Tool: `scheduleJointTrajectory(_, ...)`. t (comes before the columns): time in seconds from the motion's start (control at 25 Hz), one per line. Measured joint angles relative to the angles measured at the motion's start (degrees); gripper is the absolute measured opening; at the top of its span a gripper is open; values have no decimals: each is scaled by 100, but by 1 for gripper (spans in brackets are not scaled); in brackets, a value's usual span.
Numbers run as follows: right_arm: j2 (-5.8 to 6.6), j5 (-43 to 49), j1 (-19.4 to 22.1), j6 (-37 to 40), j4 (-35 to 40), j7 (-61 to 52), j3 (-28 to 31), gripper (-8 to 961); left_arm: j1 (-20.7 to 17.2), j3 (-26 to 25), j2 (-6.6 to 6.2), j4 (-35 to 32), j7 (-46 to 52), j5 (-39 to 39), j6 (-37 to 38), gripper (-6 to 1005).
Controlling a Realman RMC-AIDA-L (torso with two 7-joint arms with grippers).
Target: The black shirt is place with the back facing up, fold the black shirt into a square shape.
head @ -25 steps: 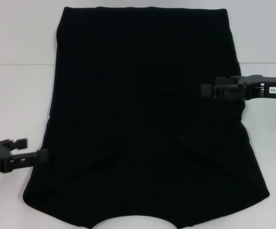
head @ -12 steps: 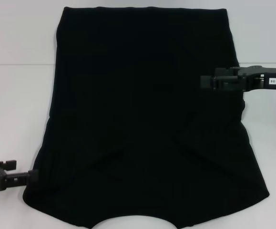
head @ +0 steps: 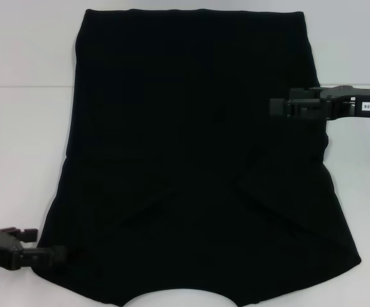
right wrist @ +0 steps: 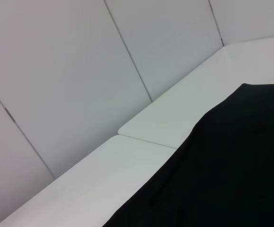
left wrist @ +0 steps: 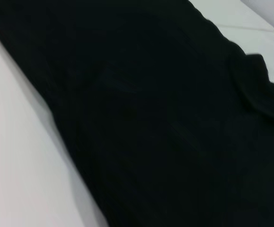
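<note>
The black shirt (left wrist: 165,123) sprawls across a white desk (left wrist: 18,156), filling most of the left wrist view. Its straight edge runs diagonally against the bare desk surface, while the shirt's far edge bunches into a rumpled fold (left wrist: 257,85) beside more white desk.

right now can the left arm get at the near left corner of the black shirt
Probably yes: the left gripper sits right at the black shirt's near left corner, low by the white table, with nothing between them.

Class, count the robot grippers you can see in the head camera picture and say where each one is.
2. The left gripper is at the black shirt's near left corner; the right gripper reaches over the shirt's right edge, farther back.
</note>
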State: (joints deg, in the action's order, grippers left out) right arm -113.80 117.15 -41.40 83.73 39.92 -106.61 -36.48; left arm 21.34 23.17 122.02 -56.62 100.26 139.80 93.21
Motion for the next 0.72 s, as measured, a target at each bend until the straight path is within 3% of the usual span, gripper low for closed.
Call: scheduleJointTrajectory(0.72,6,-9,0,4,9,-62,4,927,147,248,23,116,53,136,-64,806)
